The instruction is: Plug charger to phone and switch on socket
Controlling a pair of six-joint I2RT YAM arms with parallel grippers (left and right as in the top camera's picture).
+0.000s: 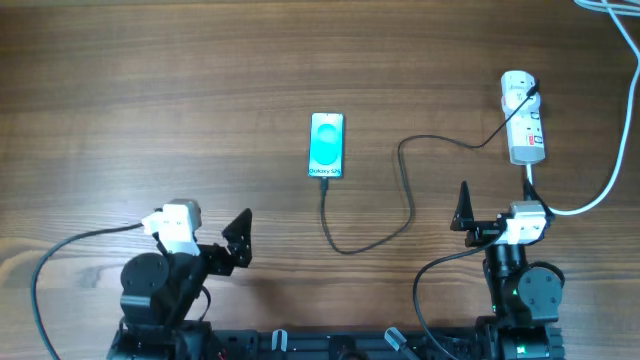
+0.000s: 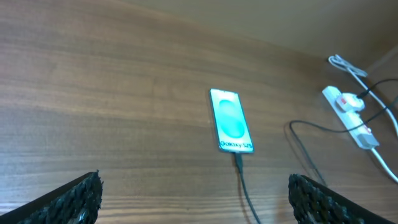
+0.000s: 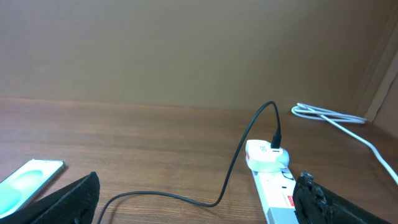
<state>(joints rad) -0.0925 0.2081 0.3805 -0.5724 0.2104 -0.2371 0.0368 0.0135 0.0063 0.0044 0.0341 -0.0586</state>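
Note:
The phone (image 1: 327,145) lies flat mid-table with its cyan screen lit; it also shows in the left wrist view (image 2: 231,121) and at the right wrist view's lower left (image 3: 25,185). The thin black charger cable (image 1: 400,190) runs from the phone's near short edge, where its plug tip (image 2: 237,160) sits, in a loop to a white adapter on the socket (image 1: 522,118). The socket also shows in the right wrist view (image 3: 273,186). My left gripper (image 1: 238,240) is open and empty, near the front edge. My right gripper (image 1: 462,208) is open and empty, in front of the socket.
A thick white cord (image 1: 610,170) runs from the socket's near end out to the table's right edge and back corner. Black arm cables (image 1: 60,260) loop near both bases at the front edge.

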